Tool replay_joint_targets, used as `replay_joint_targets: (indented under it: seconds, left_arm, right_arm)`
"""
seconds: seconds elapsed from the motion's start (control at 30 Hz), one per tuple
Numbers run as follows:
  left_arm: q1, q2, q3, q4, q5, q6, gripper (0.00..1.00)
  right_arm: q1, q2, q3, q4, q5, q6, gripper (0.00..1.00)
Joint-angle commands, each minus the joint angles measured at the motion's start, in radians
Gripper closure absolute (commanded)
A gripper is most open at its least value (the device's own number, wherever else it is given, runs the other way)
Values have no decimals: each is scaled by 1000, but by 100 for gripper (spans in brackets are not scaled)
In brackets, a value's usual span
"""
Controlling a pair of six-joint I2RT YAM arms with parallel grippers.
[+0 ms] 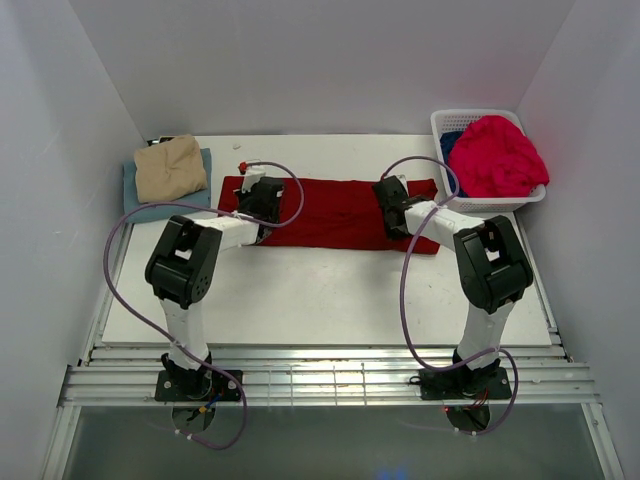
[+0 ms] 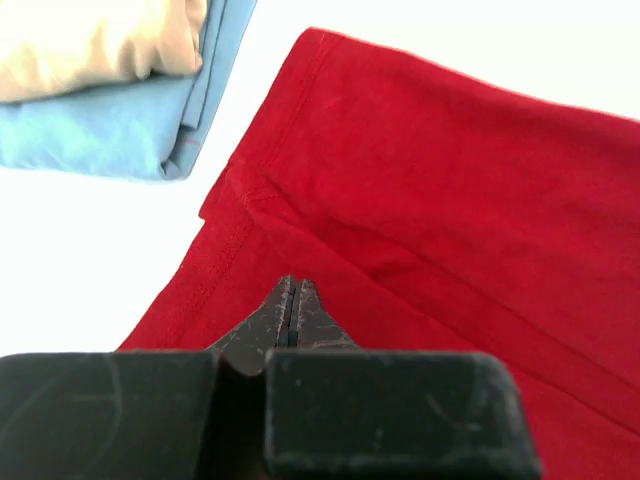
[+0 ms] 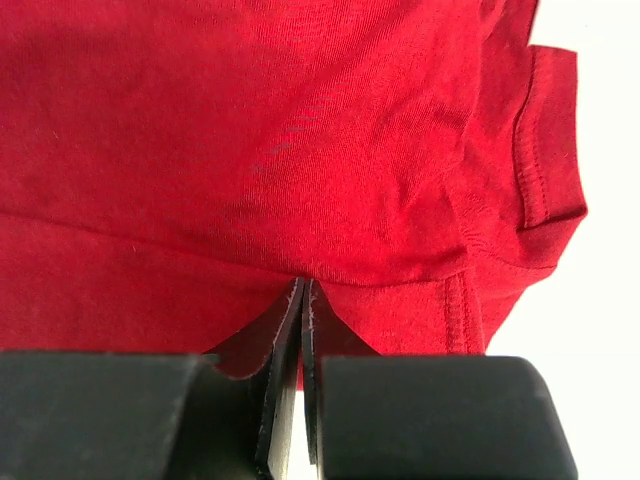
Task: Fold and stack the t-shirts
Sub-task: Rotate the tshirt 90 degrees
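A white table (image 1: 330, 290) stands between plain white walls. At 10 o'clock on it a folded tan shirt (image 1: 170, 168) lies on a folded light blue shirt (image 1: 140, 205).

The red shirt (image 1: 335, 212) lies flat in the middle, with its long axis from 9 to 3 o'clock. The left gripper (image 1: 262, 200) is over its left part and the right gripper (image 1: 392, 208) over its right part, so each arm is nearest to its own end.

In the left wrist view the left gripper (image 2: 292, 300) has its jaws pressed together, low on the cloth beside a crease. They seem to pinch a fold, but I cannot see this well. In the right wrist view the right gripper (image 3: 303, 300) has its jaws pressed together on a folded edge, with red cloth between them.

Both arms reach toward 12 o'clock, with the elbows raised and the forearms leaning inward. I judge that the next fold depends on both ends moving together across this long axis.

At 2 o'clock a basket (image 1: 470, 118) holds a pink shirt (image 1: 505, 155).
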Motion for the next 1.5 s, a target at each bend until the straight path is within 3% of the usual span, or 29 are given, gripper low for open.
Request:
replay_joint_targets:
  seconds: [0.0,0.17,0.2,0.5,0.87,1.2,1.47]
  left_arm:
    - [15,59,53,-15,2,27,100]
    - [17,113,67,-94,23,-5,100]
    - [17,136,105,-193,19,-46,100]
    - [18,174,186,-506,75,-183,100]
    - [-12,21,-66,-597,172,-417,100]
    - [-210,-79,-238,-654,207,-692,100]
    - [-419,-79,-268,-851,192,-1077,100]
  right_arm:
    - [1,19,49,1,38,21,92]
    - [-2,48,55,1,50,21,92]
    - [-2,60,56,-1,50,21,92]
    - [-8,149,121,-21,26,27,92]
    - [-53,319,404,-71,20,-45,92]
    - [-84,435,618,-74,-14,-123,92]
    - [-90,488,737,-48,-54,-152,92]
